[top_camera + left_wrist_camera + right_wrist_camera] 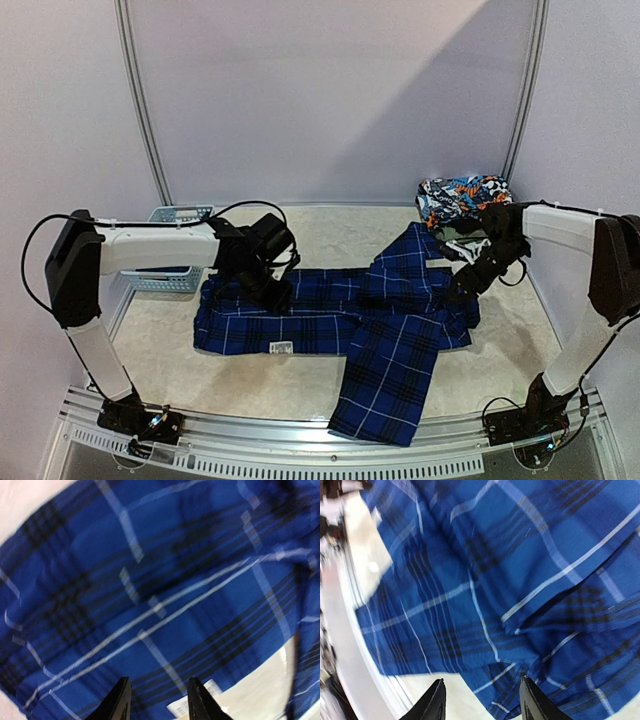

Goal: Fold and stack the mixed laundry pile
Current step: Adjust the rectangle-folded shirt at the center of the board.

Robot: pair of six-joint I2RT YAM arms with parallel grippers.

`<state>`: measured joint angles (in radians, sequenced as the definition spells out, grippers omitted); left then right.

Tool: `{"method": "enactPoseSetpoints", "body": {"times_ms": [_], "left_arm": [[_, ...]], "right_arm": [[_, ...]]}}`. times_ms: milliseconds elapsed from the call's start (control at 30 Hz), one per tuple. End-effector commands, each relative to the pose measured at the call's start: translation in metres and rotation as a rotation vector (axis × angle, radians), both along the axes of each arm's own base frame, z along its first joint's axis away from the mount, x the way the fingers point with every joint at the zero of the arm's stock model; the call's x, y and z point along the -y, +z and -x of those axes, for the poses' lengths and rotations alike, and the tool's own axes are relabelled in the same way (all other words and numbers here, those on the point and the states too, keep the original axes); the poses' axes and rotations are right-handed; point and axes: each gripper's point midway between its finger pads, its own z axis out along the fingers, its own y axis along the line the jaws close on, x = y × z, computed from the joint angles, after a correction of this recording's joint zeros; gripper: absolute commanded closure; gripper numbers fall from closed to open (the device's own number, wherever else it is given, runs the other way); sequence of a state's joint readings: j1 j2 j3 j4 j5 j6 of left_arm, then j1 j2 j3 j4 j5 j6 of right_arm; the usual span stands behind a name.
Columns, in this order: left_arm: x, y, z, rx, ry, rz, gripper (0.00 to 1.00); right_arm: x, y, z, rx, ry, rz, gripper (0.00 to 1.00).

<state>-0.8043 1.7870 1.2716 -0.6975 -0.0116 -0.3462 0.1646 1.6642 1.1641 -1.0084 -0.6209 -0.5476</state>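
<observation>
While positioned over plaid shirt on table: left gripper, right gripper, both 2 claws apart, clamping nothing.

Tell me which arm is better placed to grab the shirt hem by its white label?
Probably left. The left end effector hangs open near the small white label on the blue-and-black plaid shirt; the right end effector is across it.

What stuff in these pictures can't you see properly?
Basket: top view, left arm covers its inside.
Shirt label: too small to read; blurred in left wrist view.
Colourful garment: bunched up, partly behind the right arm; kind unclear.
</observation>
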Motion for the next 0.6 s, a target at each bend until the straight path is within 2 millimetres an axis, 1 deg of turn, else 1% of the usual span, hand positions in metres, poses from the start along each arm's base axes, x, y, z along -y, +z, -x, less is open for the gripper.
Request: {"method": "enactPoseSetpoints", "body": {"times_ms": [0,100,200,267,367,400,467,500,567], "left_arm": [[-0.058,-0.017,0.020,-0.026,0.066,-0.204,0.59],[-0.080,-0.036,0.030,-0.062,0.120,-0.242,0.60],[-0.090,-0.050,0.035,-0.085,0.166,-0.240,0.60],[-0.093,-0.058,0.040,-0.103,0.177,-0.245,0.60],[-0.087,-0.068,0.049,-0.152,0.178,-0.207,0.61],[-0.084,-0.068,0.050,-0.164,0.177,-0.189,0.61],[-0.079,-0.053,0.044,-0.135,0.186,-0.160,0.62],[-0.080,-0.040,0.036,-0.092,0.204,-0.150,0.61],[-0.091,-0.008,0.012,0.033,0.286,-0.145,0.58]], "right_arm": [[0.022,-0.029,0.007,0.074,0.096,0.163,0.51],[0.033,-0.049,0.010,0.077,0.114,0.223,0.57],[0.039,-0.065,0.011,0.080,0.123,0.261,0.60],[0.043,-0.077,0.012,0.068,0.123,0.286,0.62],[0.052,-0.093,0.009,0.060,0.115,0.338,0.64],[0.058,-0.098,0.006,0.056,0.103,0.356,0.65],[0.070,-0.103,-0.006,0.041,0.049,0.363,0.67],[0.075,-0.104,-0.011,0.024,0.017,0.349,0.67],[0.082,-0.103,-0.018,-0.009,-0.034,0.315,0.69]]}}
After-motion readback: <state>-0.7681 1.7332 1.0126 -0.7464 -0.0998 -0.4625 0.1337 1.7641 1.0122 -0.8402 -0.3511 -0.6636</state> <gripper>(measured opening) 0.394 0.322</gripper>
